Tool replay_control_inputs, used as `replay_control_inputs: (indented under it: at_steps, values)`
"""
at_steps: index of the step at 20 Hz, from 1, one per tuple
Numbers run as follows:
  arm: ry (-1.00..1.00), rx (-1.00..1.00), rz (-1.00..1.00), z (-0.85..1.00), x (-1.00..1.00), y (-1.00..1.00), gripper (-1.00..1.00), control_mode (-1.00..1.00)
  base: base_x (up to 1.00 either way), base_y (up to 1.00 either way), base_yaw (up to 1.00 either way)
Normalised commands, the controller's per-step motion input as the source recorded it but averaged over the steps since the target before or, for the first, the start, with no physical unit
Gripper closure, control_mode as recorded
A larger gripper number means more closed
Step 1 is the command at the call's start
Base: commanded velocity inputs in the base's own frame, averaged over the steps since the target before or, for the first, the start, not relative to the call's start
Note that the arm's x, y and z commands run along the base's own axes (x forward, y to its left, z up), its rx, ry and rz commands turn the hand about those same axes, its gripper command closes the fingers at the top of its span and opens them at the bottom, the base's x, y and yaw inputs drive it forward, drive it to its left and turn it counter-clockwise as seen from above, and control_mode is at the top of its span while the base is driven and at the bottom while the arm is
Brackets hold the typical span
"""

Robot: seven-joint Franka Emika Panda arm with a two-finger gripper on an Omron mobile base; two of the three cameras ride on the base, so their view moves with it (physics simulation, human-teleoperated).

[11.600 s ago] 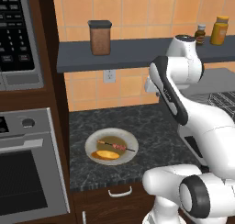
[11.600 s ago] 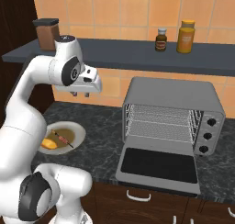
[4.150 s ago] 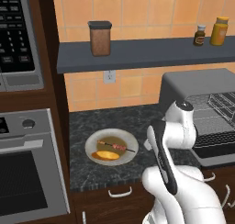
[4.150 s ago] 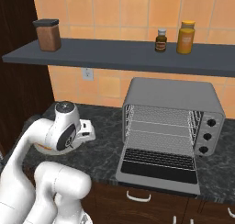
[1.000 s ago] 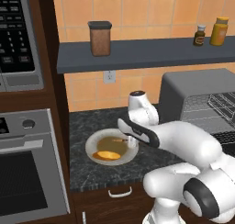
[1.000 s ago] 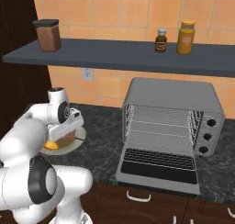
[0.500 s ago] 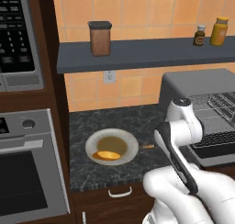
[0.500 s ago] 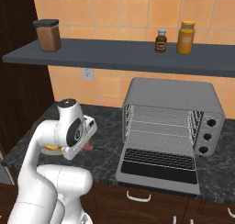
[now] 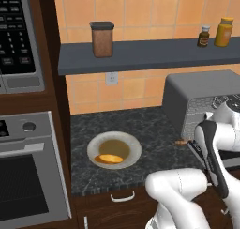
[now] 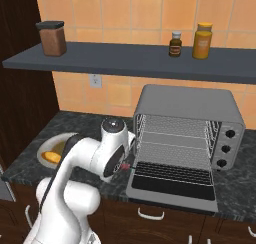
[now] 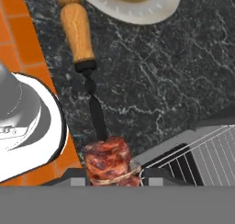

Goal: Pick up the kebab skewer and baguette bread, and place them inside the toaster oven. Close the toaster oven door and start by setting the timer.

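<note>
The gripper is clamped on the skewer at its meat end, just beside the open oven; light, stiff and thin, it likely pivots, so a hold nearer mid-shaft seems steadier.

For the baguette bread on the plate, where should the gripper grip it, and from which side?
Grip the baguette bread across its narrow middle, coming from above. It lies flat near the front of the shallow plate, long axis roughly left-right, so the jaws should probably span its short width front to back, clear of the rim.
</note>
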Motion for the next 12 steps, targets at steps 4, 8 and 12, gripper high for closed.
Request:
replay_control_inputs:
  at_steps: [4, 8, 12]
  values:
    - [-0.01, 0.14, 0.08, 0.43, 0.06, -1.0, 1.0, -1.0, 0.0, 0.0, 0.0]
    - [-0.04, 0.09, 0.16, 0.17, 0.36, -1.0, 1.0, -1.0, 0.0, 0.0, 0.0]
    - [-0.12, 0.0, 0.2, 0.0, 0.57, -0.51, 1.0, -1.0, 0.0, 0.0, 0.0]
